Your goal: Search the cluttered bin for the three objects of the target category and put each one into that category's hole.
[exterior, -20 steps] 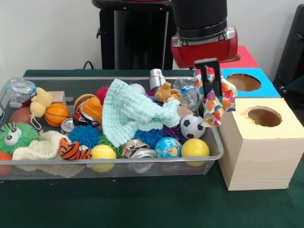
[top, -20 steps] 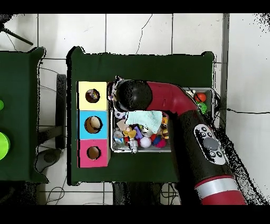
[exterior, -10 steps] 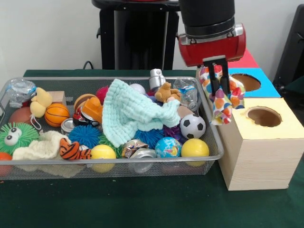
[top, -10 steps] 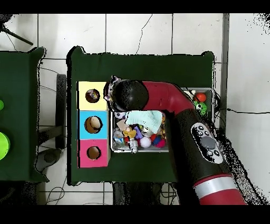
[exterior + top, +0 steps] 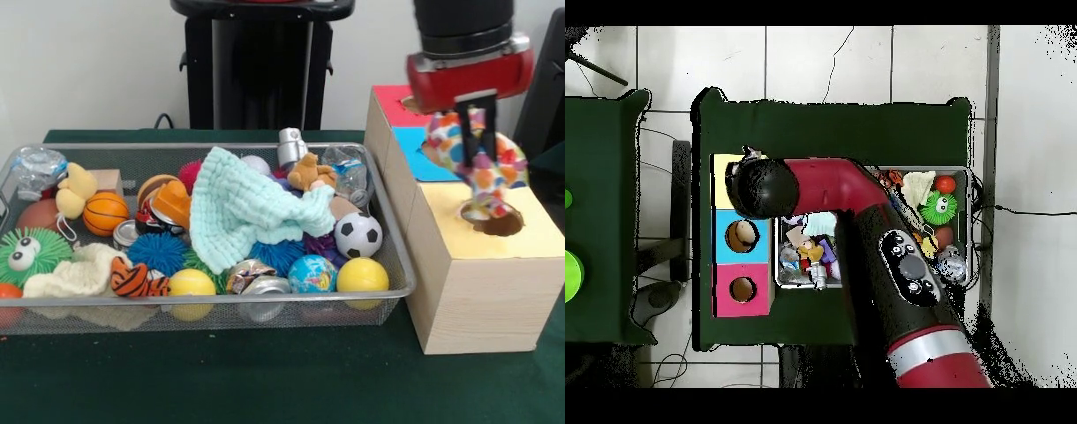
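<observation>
My gripper [image 5: 479, 148] is shut on a polka-dot cloth [image 5: 484, 177] and holds it over the round hole [image 5: 494, 221] of the yellow-topped wooden box [image 5: 481, 283]; the cloth's lower end hangs at the hole's rim. In the overhead view the arm's black head [image 5: 762, 187] covers the yellow box [image 5: 723, 172], and the gripper is hidden under it. The wire mesh bin [image 5: 212, 303] stands left of the boxes, full of toys. A mint-green cloth [image 5: 247, 208] lies across its middle and a cream cloth [image 5: 75, 276] lies at its front left.
A blue box [image 5: 415, 146] and a red box [image 5: 388, 97] stand behind the yellow one, each with a hole. The bin holds a soccer ball [image 5: 358, 235], yellow balls [image 5: 362, 275], a basketball [image 5: 105, 213], crushed cans and plush toys. The pedestal [image 5: 256, 71] stands behind.
My gripper has carried the polka-dot cloth to the right, from the bin's right edge to over the yellow box's hole. The things in the bin have not moved.
</observation>
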Controlling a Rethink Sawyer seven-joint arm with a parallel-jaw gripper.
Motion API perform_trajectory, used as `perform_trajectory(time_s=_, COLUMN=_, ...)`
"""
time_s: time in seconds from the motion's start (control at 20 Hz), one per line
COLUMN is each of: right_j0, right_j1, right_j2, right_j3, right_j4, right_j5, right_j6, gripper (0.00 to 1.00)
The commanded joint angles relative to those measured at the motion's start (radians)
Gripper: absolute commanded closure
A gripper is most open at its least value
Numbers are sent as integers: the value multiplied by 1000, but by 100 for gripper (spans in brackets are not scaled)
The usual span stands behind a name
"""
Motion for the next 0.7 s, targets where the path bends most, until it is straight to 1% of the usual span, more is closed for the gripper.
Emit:
perform_trajectory(time_s=0.05, right_j0=83, right_j1=92, right_j2=-61, right_j3=32, right_j4=-12, right_j5=-132, right_j6=195, gripper=100)
perform_trajectory(time_s=0.35, right_j0=179, right_j1=155, right_j2=-149, right_j3=-31, right_j4=8, right_j5=-207, right_j6=246, gripper=100)
perform_trajectory(time_s=0.45, right_j0=183, right_j1=193, right_j2=-155, right_j3=-48, right_j4=18, right_j5=-241, right_j6=231, gripper=100)
perform_trajectory(time_s=0.7, right_j0=178, right_j1=261, right_j2=-179, right_j3=-97, right_j4=-4, right_j5=-297, right_j6=159, gripper=100)
